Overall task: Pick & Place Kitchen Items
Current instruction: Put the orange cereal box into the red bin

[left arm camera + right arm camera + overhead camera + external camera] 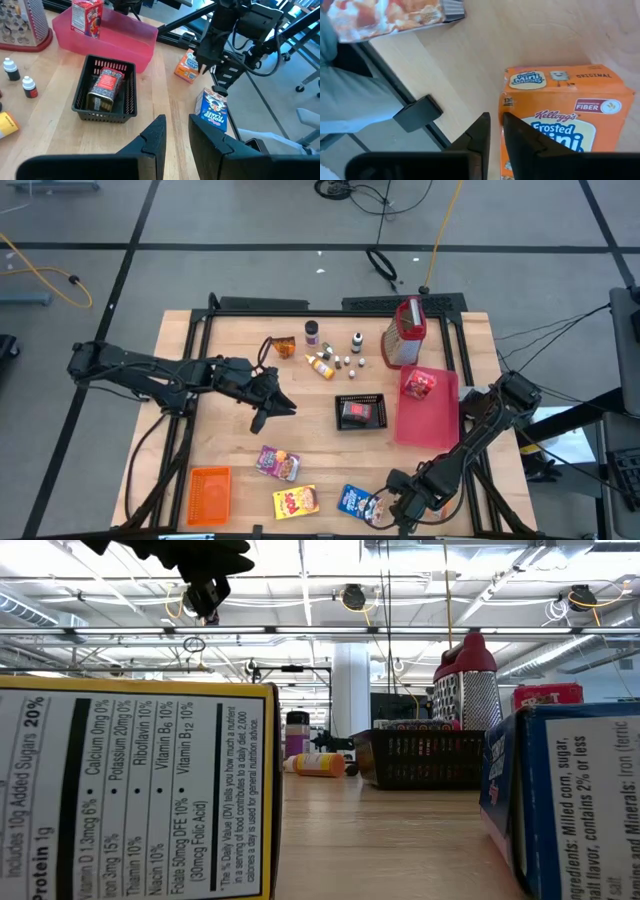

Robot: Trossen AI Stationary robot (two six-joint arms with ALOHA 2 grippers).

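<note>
Though both arms are over the table, only the right gripper (385,505) sits among the groceries, low at the bottom of the high view, right of centre. In its own wrist view I see its fingers (482,132) drawn almost together, with a sliver of bare wood between them and nothing held. The orange cereal box (560,110) lies flat just beside one finger, filling the lower right of that frame; I cannot tell whether they touch. The blue cereal box (353,500) lies just left of this gripper in the high view. The left gripper (280,408) hangs left of centre, raised off the wood, its fingers (155,135) a little apart and empty. To its right is the black mesh basket (361,411) with a can (105,85) lying inside. The red tray (430,420) is next, carrying a small red box (420,384). A grater (405,335) stands above the tray, and tiny bottles (340,360) are scattered to its left. Lower left are a purple box (278,463), a yellow box (295,502) and the orange crate (210,490).
</note>
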